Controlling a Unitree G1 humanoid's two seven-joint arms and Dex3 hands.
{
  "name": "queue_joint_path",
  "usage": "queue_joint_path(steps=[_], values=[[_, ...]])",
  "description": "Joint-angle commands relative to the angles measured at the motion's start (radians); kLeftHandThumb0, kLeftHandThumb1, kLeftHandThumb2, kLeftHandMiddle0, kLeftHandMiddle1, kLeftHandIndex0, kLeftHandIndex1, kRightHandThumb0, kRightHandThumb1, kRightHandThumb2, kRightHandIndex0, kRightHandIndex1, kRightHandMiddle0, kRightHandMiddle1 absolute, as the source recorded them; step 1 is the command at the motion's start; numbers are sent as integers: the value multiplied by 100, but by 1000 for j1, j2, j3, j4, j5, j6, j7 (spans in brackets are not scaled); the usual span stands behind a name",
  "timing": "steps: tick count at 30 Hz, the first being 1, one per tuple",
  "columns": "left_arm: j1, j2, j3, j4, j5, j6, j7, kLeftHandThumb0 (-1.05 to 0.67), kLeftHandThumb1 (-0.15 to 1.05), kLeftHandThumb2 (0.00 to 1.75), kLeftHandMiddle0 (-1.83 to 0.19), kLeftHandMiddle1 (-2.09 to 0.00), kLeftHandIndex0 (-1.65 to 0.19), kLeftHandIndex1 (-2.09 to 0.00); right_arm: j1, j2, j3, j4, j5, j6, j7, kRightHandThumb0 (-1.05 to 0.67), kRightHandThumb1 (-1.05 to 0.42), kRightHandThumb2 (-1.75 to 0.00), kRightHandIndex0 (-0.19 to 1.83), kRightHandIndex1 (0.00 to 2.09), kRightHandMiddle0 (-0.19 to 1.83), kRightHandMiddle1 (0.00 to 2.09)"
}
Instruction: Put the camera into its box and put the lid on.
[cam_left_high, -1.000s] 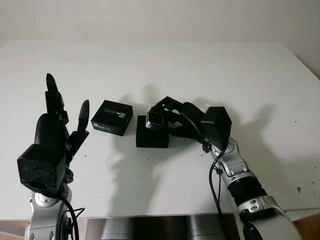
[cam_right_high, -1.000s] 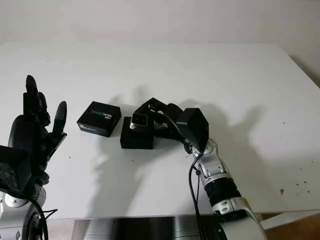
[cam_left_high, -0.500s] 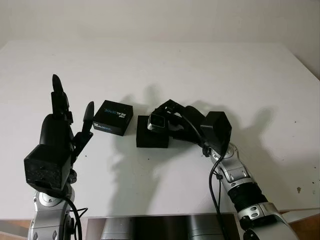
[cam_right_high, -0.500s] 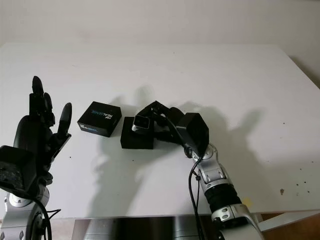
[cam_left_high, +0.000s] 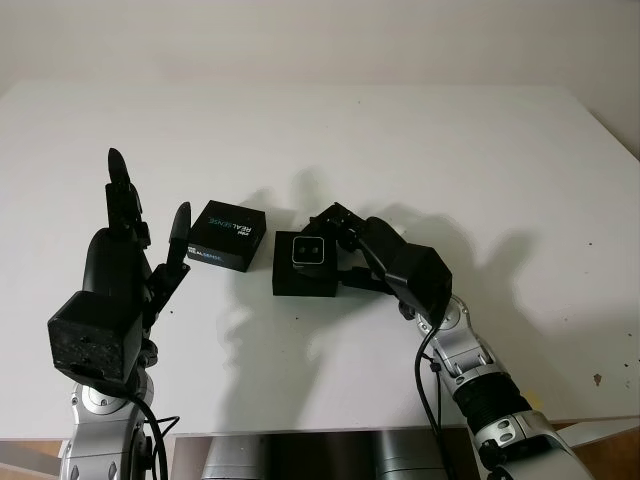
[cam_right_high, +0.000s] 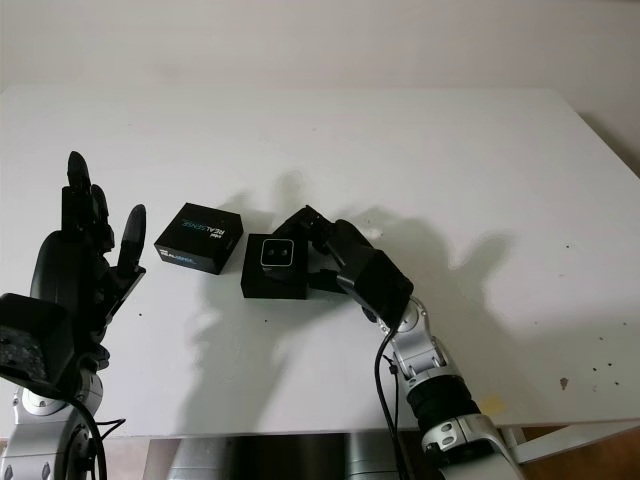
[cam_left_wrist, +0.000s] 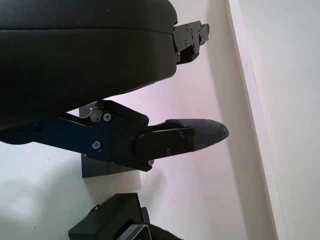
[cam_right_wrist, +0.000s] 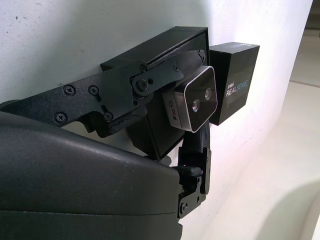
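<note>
- Eye views: the right hand (cam_left_high: 335, 245) gripped the silver camera (cam_left_high: 305, 250) over the open black box (cam_left_high: 303, 277); the lid (cam_left_high: 228, 235) lay just at the box's 10 o'clock. The left hand (cam_left_high: 125, 265) stood open, at 9 o'clock from the lid.
- Right wrist view: fingers (cam_right_wrist: 150, 80) clamped the camera (cam_right_wrist: 192, 102) at the box's (cam_right_wrist: 165, 45) opening.
- Left wrist view: the open hand's finger (cam_left_wrist: 185, 135) above the white table (cam_left_wrist: 200, 200).

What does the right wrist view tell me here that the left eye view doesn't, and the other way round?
Right wrist view: close up, the camera has two lenses facing out and is gripped by the right hand right at the open box.
Left eye view: the wider layout on the table, with the left hand open and raised at the left, apart from the objects.
Both: the camera held at the box, and the lid lying beside the box, not yet on.
</note>
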Motion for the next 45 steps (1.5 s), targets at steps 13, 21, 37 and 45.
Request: queue_joint_path(steps=[13,21,37,45], values=[[12,-9,0,-6,-2,-1,7,-58,105,50,19,-3,19,0,-48,-2,-2,59,8,-16,14,-43,-96,-5,32,5,28,157],[16,-3,1,-5,-6,-12,1,-58,105,50,19,-2,19,0,-75,9,-1,101,11,-13,5,-44,-97,-5,32,5,29,155],[17,2,3,-13,-5,-4,-1,-58,105,50,19,-4,19,0,-105,10,4,154,1,-13,1,-45,-97,-5,30,5,28,155],[16,4,6,-15,-5,-2,-3,-58,105,50,19,-4,19,0,-102,1,7,148,-1,-15,23,-44,-97,-5,30,5,28,155]])
